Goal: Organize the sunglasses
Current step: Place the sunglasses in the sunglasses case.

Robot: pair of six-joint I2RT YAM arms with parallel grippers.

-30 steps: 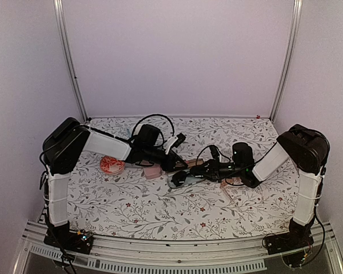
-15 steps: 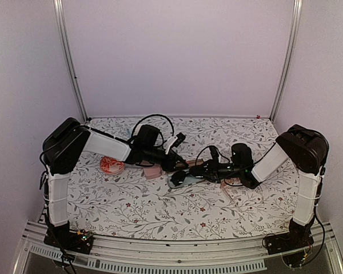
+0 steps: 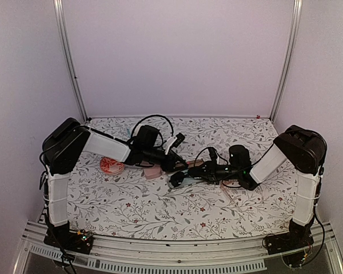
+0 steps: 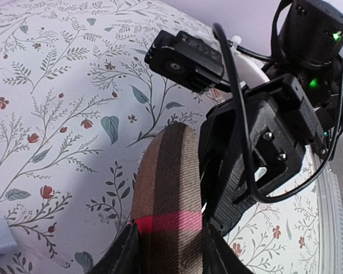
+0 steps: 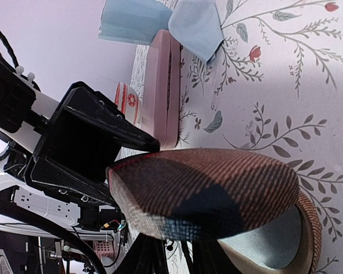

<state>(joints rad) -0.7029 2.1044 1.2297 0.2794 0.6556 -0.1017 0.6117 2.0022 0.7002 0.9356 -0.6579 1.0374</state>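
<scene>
Arms both stretch low and inward from raised elbows at the sides of the table (image 3: 131, 208), wrists meeting mid-table. The left gripper (image 4: 170, 254) pinches one end of the brown plaid case (image 4: 168, 171) (a red band crosses it). The right gripper (image 3: 188, 173) is at the case's open mouth; whether its fingers are spread or clamped cannot be told. The pale-framed sunglasses (image 3: 233, 192) lie just beside the right forearm.
</scene>
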